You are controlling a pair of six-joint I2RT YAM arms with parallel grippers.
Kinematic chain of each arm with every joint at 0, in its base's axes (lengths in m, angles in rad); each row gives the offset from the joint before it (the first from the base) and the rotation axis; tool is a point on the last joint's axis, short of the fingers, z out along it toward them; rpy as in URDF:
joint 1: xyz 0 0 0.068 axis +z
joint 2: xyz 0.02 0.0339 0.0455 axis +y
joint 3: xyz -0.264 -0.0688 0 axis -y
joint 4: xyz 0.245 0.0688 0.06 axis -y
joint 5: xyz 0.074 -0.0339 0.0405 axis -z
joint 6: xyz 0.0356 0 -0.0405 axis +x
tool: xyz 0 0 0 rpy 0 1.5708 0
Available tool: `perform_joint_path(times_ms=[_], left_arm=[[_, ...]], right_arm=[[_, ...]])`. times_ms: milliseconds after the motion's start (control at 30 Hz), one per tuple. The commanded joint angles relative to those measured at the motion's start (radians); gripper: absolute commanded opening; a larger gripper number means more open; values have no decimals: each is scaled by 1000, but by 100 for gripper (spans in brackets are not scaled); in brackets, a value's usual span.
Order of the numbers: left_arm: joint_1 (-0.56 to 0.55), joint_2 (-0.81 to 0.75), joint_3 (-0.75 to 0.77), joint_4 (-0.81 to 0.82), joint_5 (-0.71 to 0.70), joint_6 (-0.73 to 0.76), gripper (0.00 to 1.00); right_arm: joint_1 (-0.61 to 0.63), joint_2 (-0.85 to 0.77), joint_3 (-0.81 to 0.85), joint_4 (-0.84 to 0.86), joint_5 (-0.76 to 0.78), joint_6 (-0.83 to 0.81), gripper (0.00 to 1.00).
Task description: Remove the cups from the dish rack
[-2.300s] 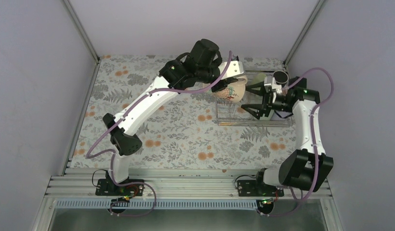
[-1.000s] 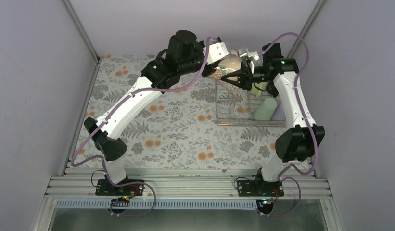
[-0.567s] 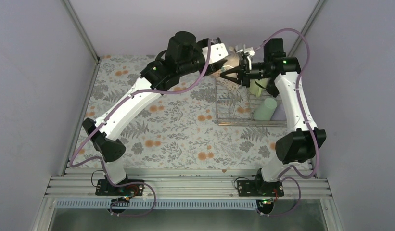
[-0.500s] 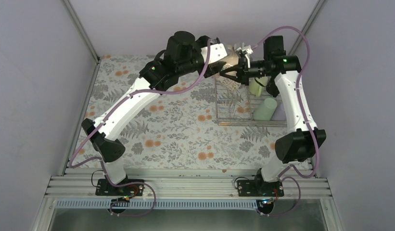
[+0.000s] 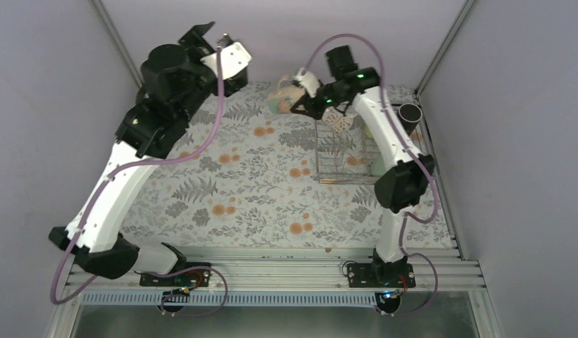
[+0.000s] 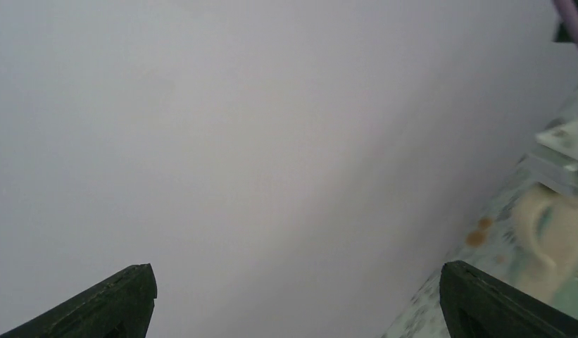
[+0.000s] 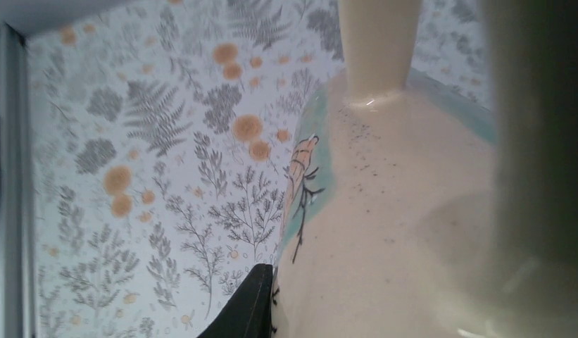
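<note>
Swinging off toward the far left corner, the left claw (image 6: 296,296) has let go and now stands wide. It is aimed at the back wall (image 6: 236,141), well apart from everything. Meanwhile the right claw (image 5: 297,101) has carried the cream patterned mug (image 5: 279,98) leftward off the rack (image 5: 349,181), its jaws pinched narrow on the mug's wall. The mug hangs above the bench (image 5: 222,183), just beyond the rack's far left corner. The right arm alone is placed to set it down, and bare bench lies below and to the left. In the right wrist view the handle (image 7: 379,42) points toward the wrist, away from the bench. The mug's long axis looks tilted rather than upright, though which way the mouth faces cannot be told. A level set-down would probably need the wrist turned first.
</note>
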Motion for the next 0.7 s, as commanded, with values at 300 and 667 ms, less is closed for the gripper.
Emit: perform_joint_path(times_ms=[300, 667], left_arm=[[296, -222, -310, -20, -163, 90, 100], [492, -348, -444, -42, -102, 165, 100]], right_arm=[[459, 318, 318, 118, 540, -216, 3], [614, 421, 312, 45, 683, -396, 3]])
